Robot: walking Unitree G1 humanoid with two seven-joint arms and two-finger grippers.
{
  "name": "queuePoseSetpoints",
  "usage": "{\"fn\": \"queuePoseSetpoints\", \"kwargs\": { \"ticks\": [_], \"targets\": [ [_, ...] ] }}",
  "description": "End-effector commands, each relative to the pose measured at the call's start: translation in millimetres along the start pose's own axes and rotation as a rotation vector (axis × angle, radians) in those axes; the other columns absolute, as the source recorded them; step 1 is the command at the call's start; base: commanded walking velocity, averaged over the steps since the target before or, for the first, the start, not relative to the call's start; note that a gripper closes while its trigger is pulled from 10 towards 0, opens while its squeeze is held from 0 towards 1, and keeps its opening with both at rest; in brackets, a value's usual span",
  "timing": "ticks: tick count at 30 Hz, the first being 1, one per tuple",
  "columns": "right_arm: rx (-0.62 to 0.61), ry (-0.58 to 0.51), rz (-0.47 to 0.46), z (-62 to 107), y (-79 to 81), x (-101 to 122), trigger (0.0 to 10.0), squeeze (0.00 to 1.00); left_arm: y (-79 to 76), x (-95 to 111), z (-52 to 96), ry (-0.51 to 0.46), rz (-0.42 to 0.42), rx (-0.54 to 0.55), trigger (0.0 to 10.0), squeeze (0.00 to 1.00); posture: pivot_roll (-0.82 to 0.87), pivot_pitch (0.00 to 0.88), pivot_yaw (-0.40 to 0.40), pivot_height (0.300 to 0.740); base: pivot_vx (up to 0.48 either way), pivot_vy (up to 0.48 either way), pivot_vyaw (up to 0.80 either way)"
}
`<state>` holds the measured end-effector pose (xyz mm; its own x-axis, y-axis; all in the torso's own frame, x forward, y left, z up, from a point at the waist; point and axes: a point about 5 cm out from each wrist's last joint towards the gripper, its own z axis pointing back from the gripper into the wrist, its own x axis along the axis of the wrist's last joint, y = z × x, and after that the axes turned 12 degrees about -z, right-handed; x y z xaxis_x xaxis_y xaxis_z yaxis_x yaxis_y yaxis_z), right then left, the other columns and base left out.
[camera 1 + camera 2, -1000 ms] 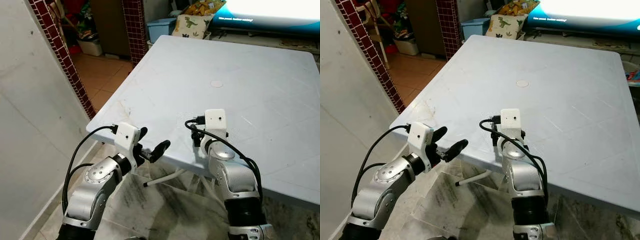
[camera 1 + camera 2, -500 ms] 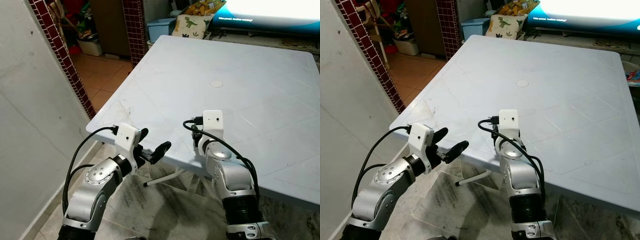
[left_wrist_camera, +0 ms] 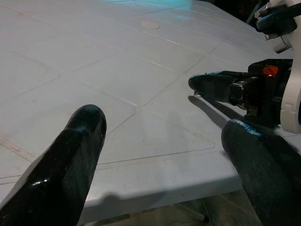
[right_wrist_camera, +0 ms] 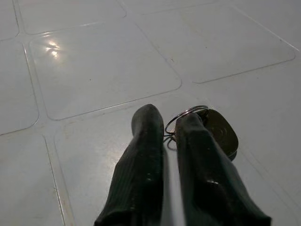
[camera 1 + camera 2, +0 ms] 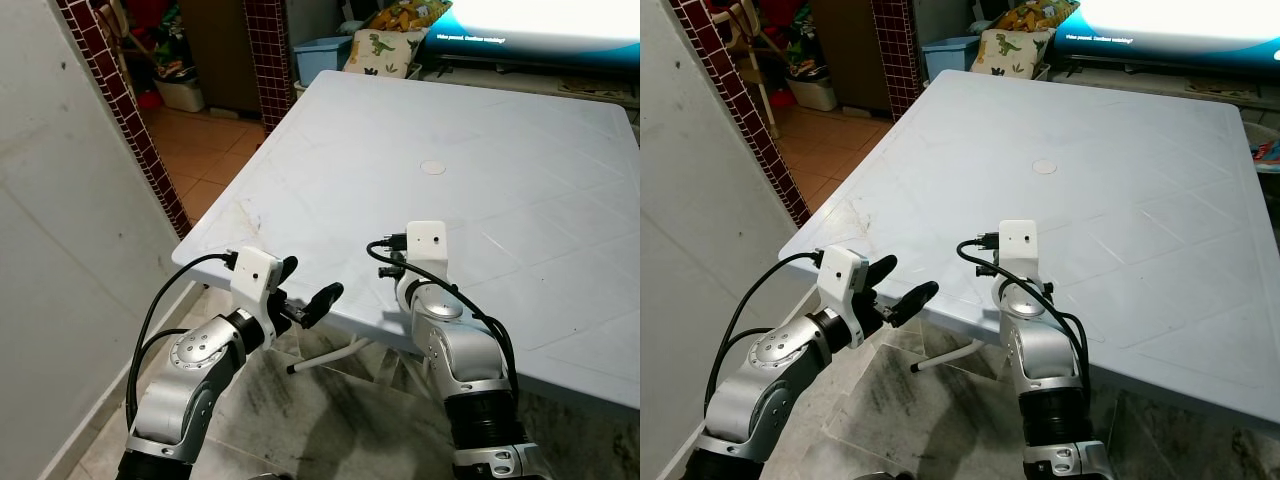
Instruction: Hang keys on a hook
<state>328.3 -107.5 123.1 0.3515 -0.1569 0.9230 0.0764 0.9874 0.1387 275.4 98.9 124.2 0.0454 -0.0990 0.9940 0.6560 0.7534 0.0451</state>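
Keys (image 4: 214,129): small, light, loose metal set on a thin ring with a flat dark fob, lying on the white surface (image 5: 520,160) near its front edge, ring at the fingertips of the slightly open right gripper (image 4: 170,123); left gripper (image 3: 164,141) spread, empty; likely slippery, so best held by the ring.

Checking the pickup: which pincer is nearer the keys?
The right pincer: its fingers are slightly apart at the ring of the keys on the white table. The left pincer hangs open off the table's near edge, apart from them.
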Motion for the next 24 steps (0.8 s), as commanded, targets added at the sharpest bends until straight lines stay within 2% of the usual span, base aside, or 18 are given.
{"fn": "queuePoseSetpoints", "kwargs": {
  "ticks": [1,18,21,23,24],
  "targets": [
    [0.012,-0.009,-0.006,-0.6,3.5,3.4,0.0,0.0,-0.6,2.1,1.4,-0.004,-0.002,-0.004,10.0,0.0,0.0,0.049,0.087,0.74,0.0,0.0,0.0],
    [0.026,-0.023,0.023,0.6,5.1,4.0,0.0,0.0,-2.1,2.0,1.1,-0.003,-0.001,-0.009,10.0,0.0,0.0,0.049,0.09,0.74,0.0,0.0,0.0],
    [0.038,-0.033,0.04,1.2,6.8,5.1,0.0,0.0,-2.2,1.9,1.0,-0.003,-0.001,-0.01,10.0,0.0,0.0,0.049,0.09,0.74,0.0,0.0,0.0],
    [0.07,-0.071,0.1,3.1,10.8,9.2,0.0,0.0,-2.4,2.1,0.8,-0.004,-0.001,-0.011,10.0,0.0,0.0,0.047,0.091,0.74,0.0,0.0,0.0],
    [0.07,-0.071,0.1,3.1,10.8,9.2,0.0,0.0,-2.4,2.1,0.8,-0.004,-0.001,-0.011,10.0,0.0,0.0,0.047,0.091,0.74,0.0,0.0,0.0]
  ]
}}
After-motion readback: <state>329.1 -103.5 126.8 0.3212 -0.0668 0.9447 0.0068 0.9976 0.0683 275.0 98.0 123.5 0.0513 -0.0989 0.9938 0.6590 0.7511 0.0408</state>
